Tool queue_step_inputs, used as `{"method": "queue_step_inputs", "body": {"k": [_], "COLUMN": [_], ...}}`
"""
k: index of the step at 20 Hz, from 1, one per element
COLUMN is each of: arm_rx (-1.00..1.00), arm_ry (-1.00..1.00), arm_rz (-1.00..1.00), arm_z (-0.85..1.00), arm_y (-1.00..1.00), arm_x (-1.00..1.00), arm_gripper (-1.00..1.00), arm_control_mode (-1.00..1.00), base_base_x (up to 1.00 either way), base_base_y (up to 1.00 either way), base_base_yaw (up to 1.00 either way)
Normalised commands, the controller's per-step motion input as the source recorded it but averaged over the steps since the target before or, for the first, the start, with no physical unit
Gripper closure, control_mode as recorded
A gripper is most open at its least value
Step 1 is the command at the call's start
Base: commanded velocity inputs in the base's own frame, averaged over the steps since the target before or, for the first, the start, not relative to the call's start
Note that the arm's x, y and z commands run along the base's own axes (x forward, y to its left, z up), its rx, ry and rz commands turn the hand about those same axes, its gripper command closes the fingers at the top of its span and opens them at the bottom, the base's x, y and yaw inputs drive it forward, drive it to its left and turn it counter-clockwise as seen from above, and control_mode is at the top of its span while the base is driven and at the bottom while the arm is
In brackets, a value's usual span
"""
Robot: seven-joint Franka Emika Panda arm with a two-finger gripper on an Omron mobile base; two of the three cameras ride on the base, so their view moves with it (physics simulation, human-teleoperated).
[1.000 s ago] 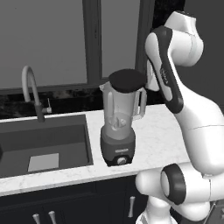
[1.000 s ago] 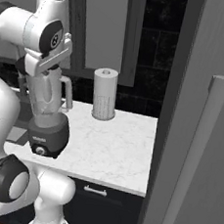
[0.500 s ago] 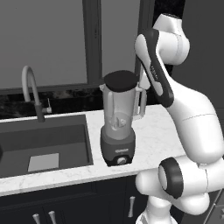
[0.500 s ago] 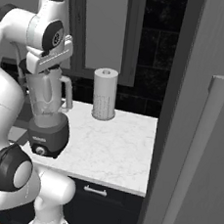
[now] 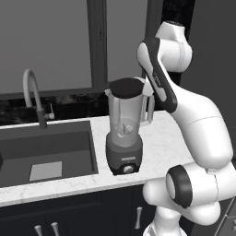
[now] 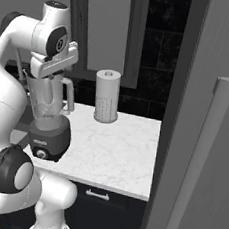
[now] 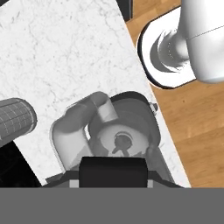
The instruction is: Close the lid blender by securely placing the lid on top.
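Note:
The blender [image 5: 124,133] stands on the white marble counter, a clear jar with a side handle on a dark grey base with a knob [image 5: 127,169]. The black round lid [image 5: 126,87] lies level over the jar's rim, right at its top. My gripper [image 6: 50,77] hangs directly above the jar, shut on the lid. In the hand view the lid [image 7: 113,168] is a black block between my fingers, and past it I look down into the jar at the blades [image 7: 120,142]. I cannot tell whether the lid touches the rim.
A white paper towel roll [image 6: 107,96] stands on the counter [image 6: 118,147] behind and to the right of the blender. The sink [image 5: 46,152] and faucet [image 5: 32,87] lie left of it. A tall grey panel [image 6: 211,122] rises at the right.
The lid has moved left over the jar and sunk slightly toward the rim. The arm has swung left and slightly down with it.

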Motion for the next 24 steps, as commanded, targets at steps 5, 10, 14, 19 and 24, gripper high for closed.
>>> {"method": "queue_step_inputs", "body": {"k": [5,10,14,19,24], "arm_rx": [0.00,0.00,0.00,0.00,0.00], "arm_ry": [0.00,0.00,0.00,0.02,0.09], "arm_rz": [-0.05,-0.05,-0.03,-0.02,-0.01], "arm_z": [-0.15,-0.15,-0.15,-0.18,-0.29], "arm_y": [0.00,0.00,0.00,0.00,0.00], "arm_x": [0.15,0.10,0.01,0.00,0.00], "arm_gripper": [1.00,1.00,1.00,1.00,1.00], "arm_control_mode": [-1.00,-1.00,-1.00,-1.00,-1.00], "base_base_x": [0.00,0.00,0.00,0.00,0.00], "base_base_y": [0.00,0.00,0.00,0.00,0.00], "base_base_yaw": [0.00,0.00,0.00,0.00,0.00]}}
